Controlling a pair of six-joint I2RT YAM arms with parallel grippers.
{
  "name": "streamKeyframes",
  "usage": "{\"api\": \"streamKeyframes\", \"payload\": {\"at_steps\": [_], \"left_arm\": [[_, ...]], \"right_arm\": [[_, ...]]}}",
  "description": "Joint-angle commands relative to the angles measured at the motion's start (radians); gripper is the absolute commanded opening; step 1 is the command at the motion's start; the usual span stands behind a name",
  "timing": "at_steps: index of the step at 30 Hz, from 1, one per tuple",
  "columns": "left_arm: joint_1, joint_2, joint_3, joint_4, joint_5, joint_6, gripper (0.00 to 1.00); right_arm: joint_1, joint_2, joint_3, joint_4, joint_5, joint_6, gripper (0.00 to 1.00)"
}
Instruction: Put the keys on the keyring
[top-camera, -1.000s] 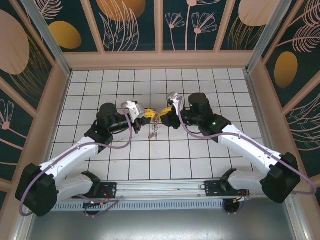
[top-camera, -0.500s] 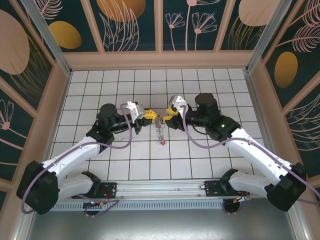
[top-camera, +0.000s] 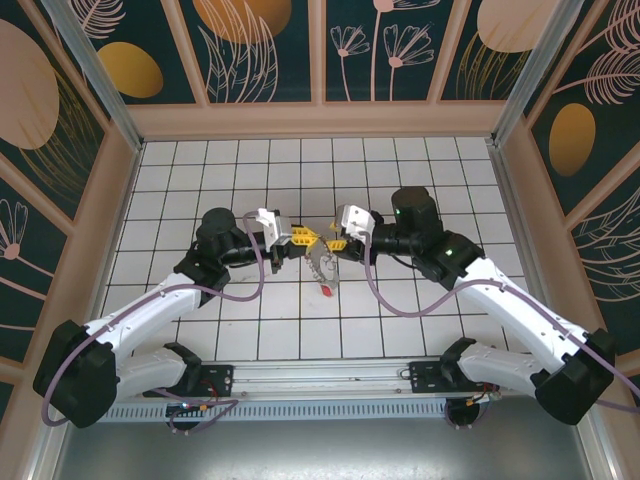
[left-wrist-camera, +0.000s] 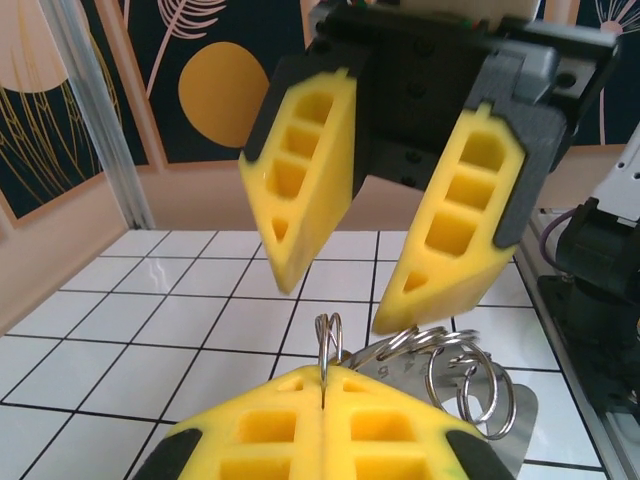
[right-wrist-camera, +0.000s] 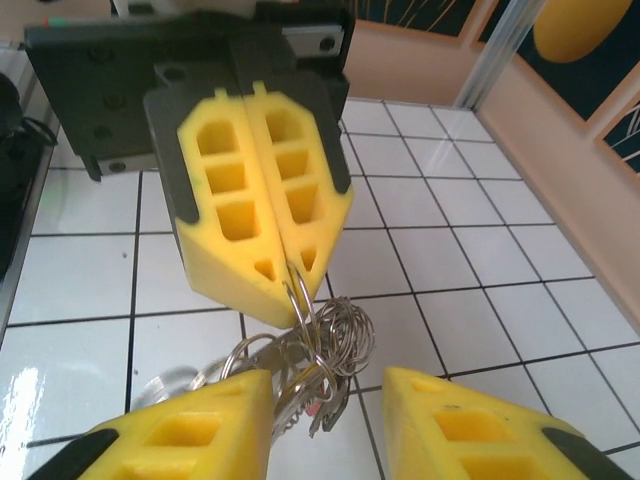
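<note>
Our left gripper (left-wrist-camera: 322, 385) is pressed together on the keyring (left-wrist-camera: 328, 332), hanging above mid-table; our right gripper (right-wrist-camera: 325, 390), spread, flanks the dangling keys (top-camera: 325, 270). We should pinch one key squarely, ring held steady

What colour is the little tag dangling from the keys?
The tag is red, seen best in the top external view.

The keys (top-camera: 322, 267), silvery with one red tag, hang bunched at the frame's centre; the keyring (right-wrist-camera: 338, 335) shows as thin overlapping silvery loops, tangled among them.
</note>
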Motion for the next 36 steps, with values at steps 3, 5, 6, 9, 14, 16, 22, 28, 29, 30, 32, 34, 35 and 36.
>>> {"api": "streamKeyframes", "payload": {"at_steps": [3,5,6,9,14,16,22,28,29,30,32,34,35,36], "left_arm": [[-0.008,-0.007,-0.001,0.082,0.060,0.034,0.00],[-0.012,-0.004,0.000,0.082,0.070,0.042,0.00],[-0.012,-0.001,0.001,0.083,0.070,0.042,0.00],[-0.015,0.007,0.009,0.076,0.074,0.047,0.00],[-0.024,0.020,0.018,0.083,0.080,0.051,0.00],[-0.028,0.027,0.023,0.082,0.083,0.054,0.00],[-0.039,0.038,0.027,0.100,0.086,0.053,0.00],[-0.040,0.028,0.025,0.107,0.072,0.056,0.00],[-0.041,0.026,0.025,0.105,0.070,0.061,0.00],[-0.041,0.026,0.025,0.105,0.071,0.061,0.00],[-0.040,0.027,0.025,0.111,0.078,0.058,0.00],[-0.040,0.031,0.022,0.122,0.081,0.052,0.00],[-0.039,0.033,0.021,0.130,0.082,0.049,0.00],[-0.040,0.033,0.022,0.136,0.081,0.046,0.00]], "right_arm": [[-0.004,0.006,0.029,-0.006,-0.050,-0.053,0.30],[-0.003,0.007,0.028,-0.002,-0.060,-0.060,0.27],[0.000,0.005,0.027,-0.002,-0.062,-0.065,0.27],[0.009,0.003,0.028,-0.009,-0.064,-0.078,0.24],[0.025,0.007,0.028,-0.027,-0.048,-0.088,0.22],[0.027,0.006,0.026,-0.030,-0.048,-0.088,0.21],[0.030,0.021,0.024,-0.046,-0.055,-0.074,0.21],[0.027,0.024,0.013,-0.059,-0.047,-0.060,0.25],[0.025,0.024,0.013,-0.062,-0.049,-0.057,0.25],[0.025,0.023,0.013,-0.064,-0.050,-0.057,0.26],[0.023,0.024,0.009,-0.064,-0.055,-0.053,0.26],[0.023,0.025,0.008,-0.065,-0.062,-0.053,0.26],[0.023,0.028,0.008,-0.068,-0.064,-0.052,0.25],[0.023,0.031,0.009,-0.070,-0.064,-0.052,0.24]]}}
